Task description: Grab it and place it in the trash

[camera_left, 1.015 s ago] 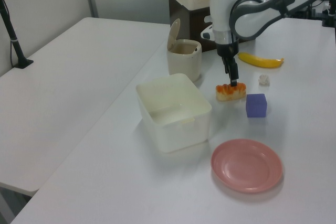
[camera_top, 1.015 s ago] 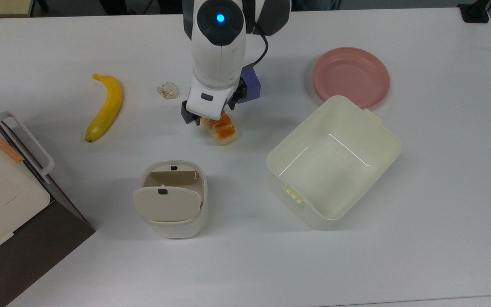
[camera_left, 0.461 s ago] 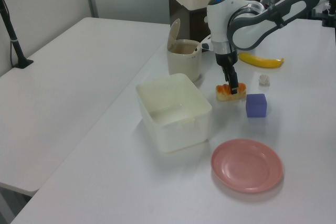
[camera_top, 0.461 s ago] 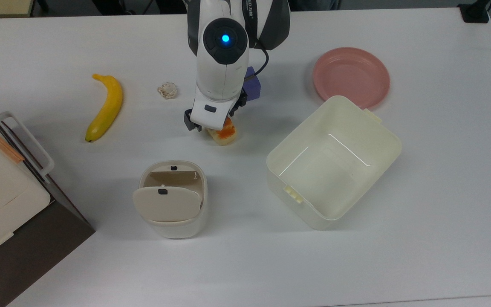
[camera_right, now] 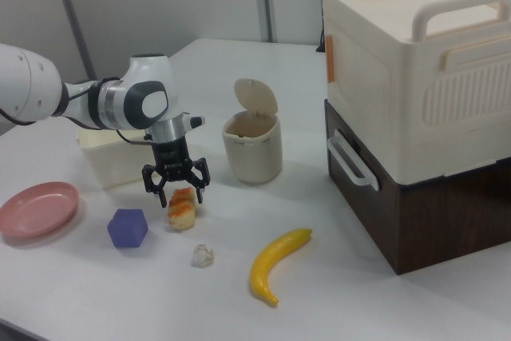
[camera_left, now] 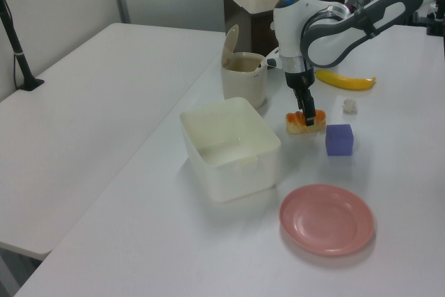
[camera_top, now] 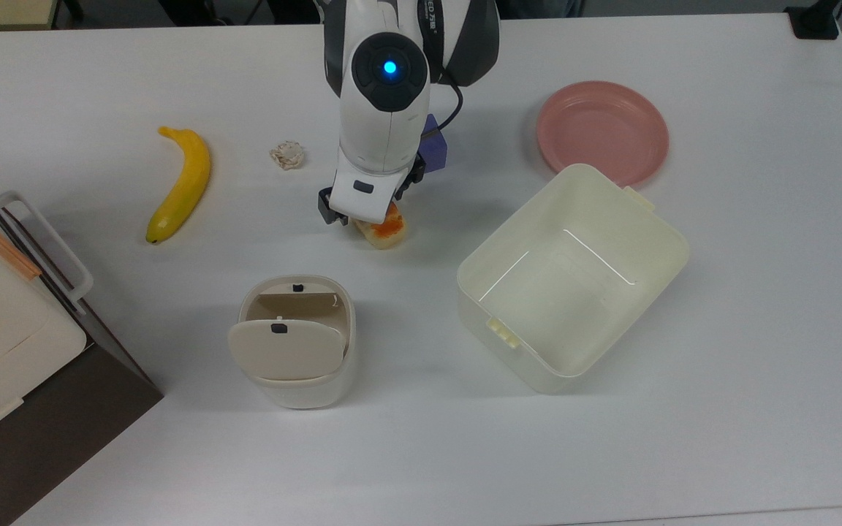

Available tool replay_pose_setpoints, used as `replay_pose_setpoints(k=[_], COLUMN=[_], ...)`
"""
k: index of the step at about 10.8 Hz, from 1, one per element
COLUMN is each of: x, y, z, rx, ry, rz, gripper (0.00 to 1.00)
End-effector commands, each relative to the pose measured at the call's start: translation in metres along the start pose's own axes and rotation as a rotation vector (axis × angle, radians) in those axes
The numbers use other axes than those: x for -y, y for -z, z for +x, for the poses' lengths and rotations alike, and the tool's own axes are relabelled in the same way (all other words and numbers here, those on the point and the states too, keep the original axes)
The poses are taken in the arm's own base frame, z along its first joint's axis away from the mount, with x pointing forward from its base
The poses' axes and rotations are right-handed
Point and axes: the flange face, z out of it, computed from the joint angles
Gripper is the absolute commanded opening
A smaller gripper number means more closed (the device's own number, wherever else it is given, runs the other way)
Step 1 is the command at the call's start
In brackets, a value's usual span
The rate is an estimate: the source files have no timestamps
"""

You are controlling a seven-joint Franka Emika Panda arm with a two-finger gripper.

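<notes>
The gripper (camera_right: 176, 195) hangs with fingers spread over the toy bread (camera_right: 182, 208), while the paper wad (camera_top: 287, 154) lies untouched, near the banana (camera_top: 179, 185). Closing here would likely lift the bread, so the wrong thing could reach the bin (camera_top: 295, 340).

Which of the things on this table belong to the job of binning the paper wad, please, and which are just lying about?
Job:
- crumpled paper wad
- swing-lid trash bin, flap tipped open
- gripper, open, astride the toy bread loaf

Lying about:
- toy bread loaf
- banana
- purple cube
- pink plate
- lidless cream tub
- cream cabinet
</notes>
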Motion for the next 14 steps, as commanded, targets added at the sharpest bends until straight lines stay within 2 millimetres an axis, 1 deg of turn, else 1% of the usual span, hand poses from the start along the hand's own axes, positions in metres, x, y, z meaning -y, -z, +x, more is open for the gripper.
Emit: replay_pose_setpoints(k=[1, 3, 4, 5, 7, 8, 9, 10, 11, 12, 14], x=[-0.005, -0.022, -0.028, -0.03, -0.027, -0.029, -0.035, -0.035, -0.036, -0.037, -0.047], y=[0.008, 0.021, 0.021, 0.008, -0.023, -0.029, -0.034, -0.043, -0.046, -0.049, -0.047], z=[-0.022, -0.045, -0.054, -0.067, -0.083, -0.085, -0.091, -0.097, -0.102, -0.105, -0.112], rx=[0.057, 0.092, 0.117, 0.164, 0.25, 0.24, 0.242, 0.252, 0.248, 0.255, 0.255], ry=[0.102, 0.141, 0.179, 0.222, 0.262, 0.264, 0.254, 0.276, 0.282, 0.301, 0.324], rz=[-0.004, 0.02, 0.037, 0.037, 0.013, 0.0, -0.001, -0.003, -0.01, -0.015, -0.015], gripper=[0.9, 0.9, 0.91, 0.91, 0.9, 0.9, 0.88, 0.83, 0.74, 0.63, 0.45])
